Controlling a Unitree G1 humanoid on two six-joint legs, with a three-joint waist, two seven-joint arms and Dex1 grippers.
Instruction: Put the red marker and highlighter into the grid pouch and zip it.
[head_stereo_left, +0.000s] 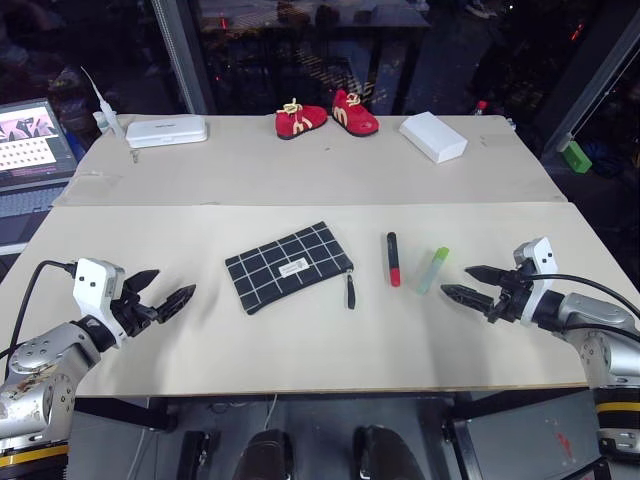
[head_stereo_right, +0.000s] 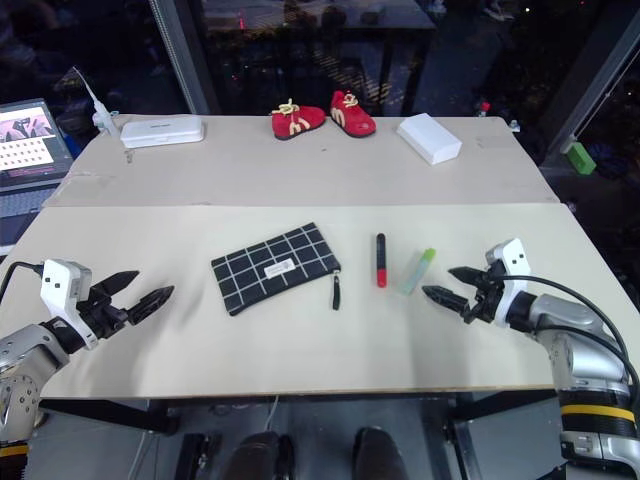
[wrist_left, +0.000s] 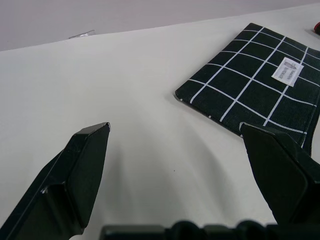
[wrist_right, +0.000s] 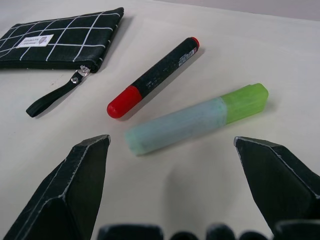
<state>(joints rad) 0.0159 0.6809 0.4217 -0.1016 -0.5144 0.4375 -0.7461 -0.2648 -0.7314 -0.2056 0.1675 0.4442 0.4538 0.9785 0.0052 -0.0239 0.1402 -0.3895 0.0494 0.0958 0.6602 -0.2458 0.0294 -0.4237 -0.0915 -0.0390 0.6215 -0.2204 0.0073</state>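
Observation:
The grid pouch (head_stereo_left: 290, 266) lies flat in the middle of the table, zipper strap (head_stereo_left: 351, 291) hanging off its right end. To its right lie the red marker (head_stereo_left: 393, 259) and the light-green highlighter (head_stereo_left: 433, 269), side by side, seen close up in the right wrist view as marker (wrist_right: 152, 78) and highlighter (wrist_right: 197, 118). My right gripper (head_stereo_left: 466, 283) is open just right of the highlighter, pointing at it, empty. My left gripper (head_stereo_left: 168, 288) is open left of the pouch (wrist_left: 255, 85), a short gap away, holding nothing.
At the table's far side stand two red toy shoes (head_stereo_left: 325, 118), a white box (head_stereo_left: 433, 136) and a white case (head_stereo_left: 167, 131). A laptop (head_stereo_left: 35, 142) sits off the left edge. A green block (head_stereo_left: 576, 157) lies beyond the right edge.

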